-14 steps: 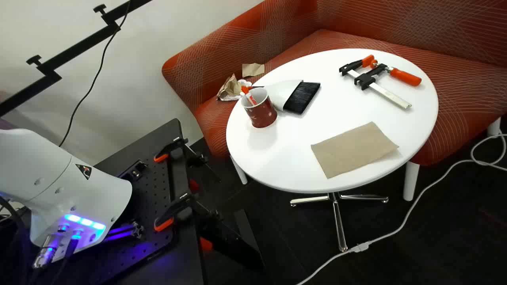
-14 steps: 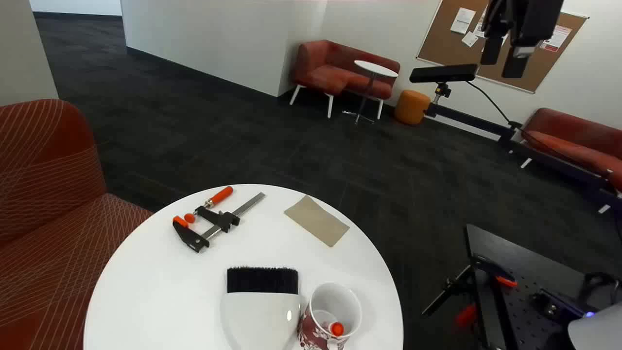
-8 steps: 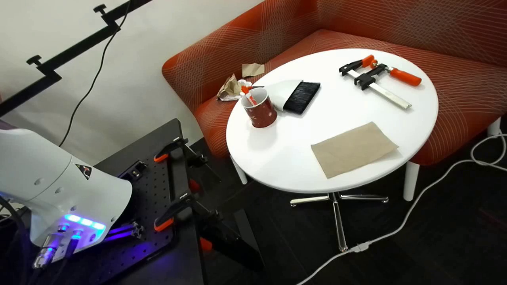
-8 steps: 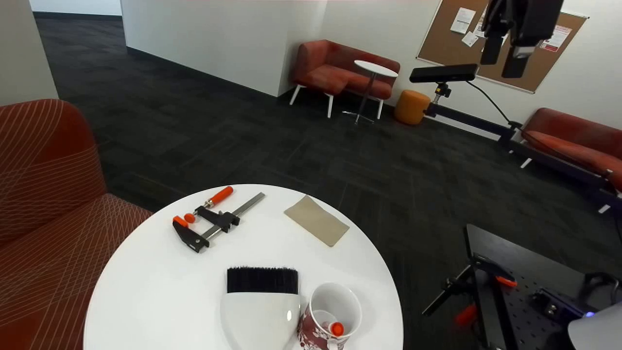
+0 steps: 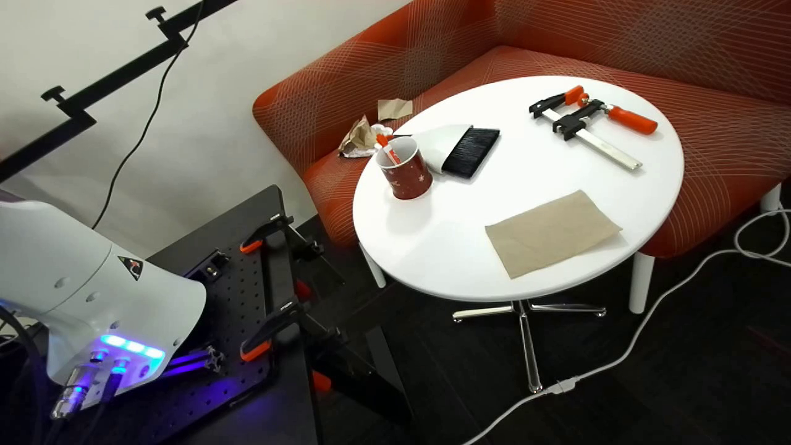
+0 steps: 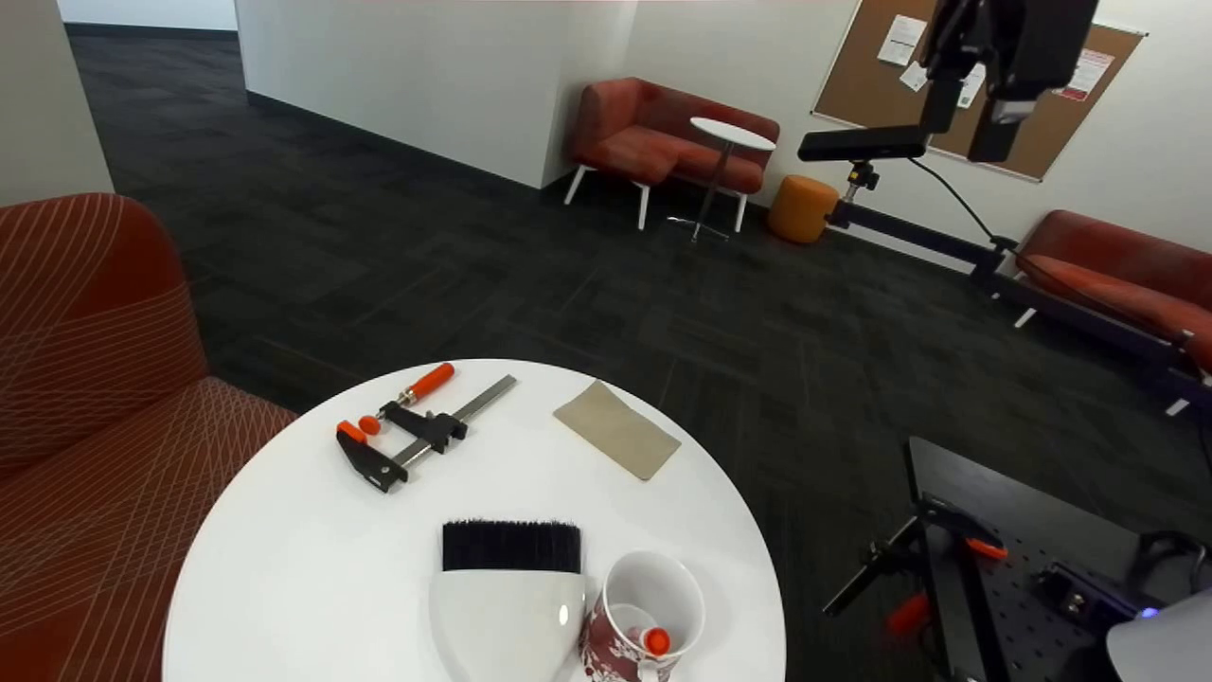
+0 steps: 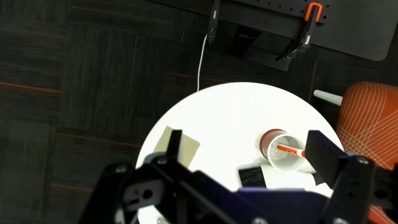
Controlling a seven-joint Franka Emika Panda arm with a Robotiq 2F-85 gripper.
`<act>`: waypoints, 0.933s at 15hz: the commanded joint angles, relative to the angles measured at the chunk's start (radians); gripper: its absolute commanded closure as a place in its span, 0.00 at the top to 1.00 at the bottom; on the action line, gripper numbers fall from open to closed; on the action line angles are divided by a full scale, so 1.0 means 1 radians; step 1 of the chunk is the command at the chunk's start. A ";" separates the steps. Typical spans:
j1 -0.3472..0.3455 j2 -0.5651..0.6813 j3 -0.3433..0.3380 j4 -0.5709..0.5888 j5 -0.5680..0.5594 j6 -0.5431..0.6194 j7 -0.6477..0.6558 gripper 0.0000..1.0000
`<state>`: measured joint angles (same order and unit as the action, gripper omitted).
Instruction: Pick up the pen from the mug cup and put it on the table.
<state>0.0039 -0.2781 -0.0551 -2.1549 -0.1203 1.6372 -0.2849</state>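
Pen (image 5: pixel 392 153) leans in the mug (image 5: pixel 411 182), orange end poking above the rim. Mug is upright, near the edge of the round table (image 5: pixel 457 228); brush (image 5: pixel 437 145) just beside it, can't tell if touching. Your moving room is the white stretch between mug and brown sheet (image 5: pixel 553 233), itself near the edge; table clamp (image 5: pixel 570 125) well apart, toward the sofa (image 5: pixel 717 123). Dark floor (image 5: pixel 469 371) separates the table from your black bench (image 5: pixel 216 225). In an exterior view your gripper (image 6: pixel 966 123) hangs well apart from the mug; wrist view shows jaws wide apart. Count: one pen, one mug, one brush, one brown sheet, one table clamp; two bench clamps (image 5: pixel 270 326) and two brown scraps (image 5: pixel 395 109) on the sofa. Versus a moment ago, your gripper sits slightly lower and further left in an exterior view; pen, mug, brush, sheet and table clamp match.
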 commanded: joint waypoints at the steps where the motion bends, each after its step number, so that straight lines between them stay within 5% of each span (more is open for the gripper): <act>1: 0.034 -0.006 0.010 -0.062 0.045 0.086 -0.068 1.00; 6: 0.070 0.012 0.041 -0.123 0.141 0.115 -0.036 1.00; 14: 0.068 0.145 0.103 -0.139 0.353 0.198 0.341 1.00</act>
<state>0.0752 -0.1884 0.0339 -2.2918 0.1591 1.7713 -0.0534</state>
